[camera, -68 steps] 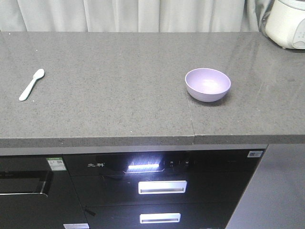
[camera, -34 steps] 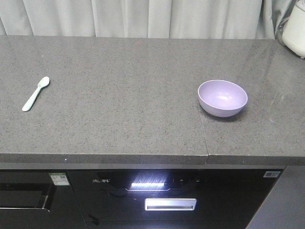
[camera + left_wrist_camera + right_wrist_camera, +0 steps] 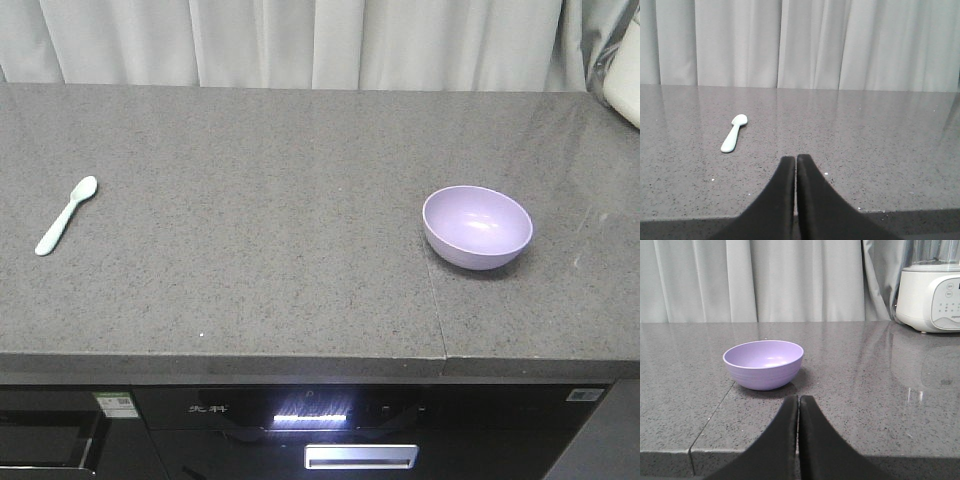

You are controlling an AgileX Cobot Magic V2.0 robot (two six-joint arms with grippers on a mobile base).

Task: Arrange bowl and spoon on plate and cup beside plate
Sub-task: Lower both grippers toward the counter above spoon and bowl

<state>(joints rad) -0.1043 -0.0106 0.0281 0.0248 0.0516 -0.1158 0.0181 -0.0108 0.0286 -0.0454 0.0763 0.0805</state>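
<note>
Lavender bowl (image 3: 477,226) upright | mint spoon (image 3: 66,215) flat | left tool (image 3: 796,159), right tool (image 3: 798,399): jaws pressed together, empty | panel lettering (image 3: 207,409) unreadable

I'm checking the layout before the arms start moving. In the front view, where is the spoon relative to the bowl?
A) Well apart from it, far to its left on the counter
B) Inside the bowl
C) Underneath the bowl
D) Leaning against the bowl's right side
A: the spoon lies flat on the counter near its left end, with a wide bare stretch between it and the bowl, which is empty.
</note>
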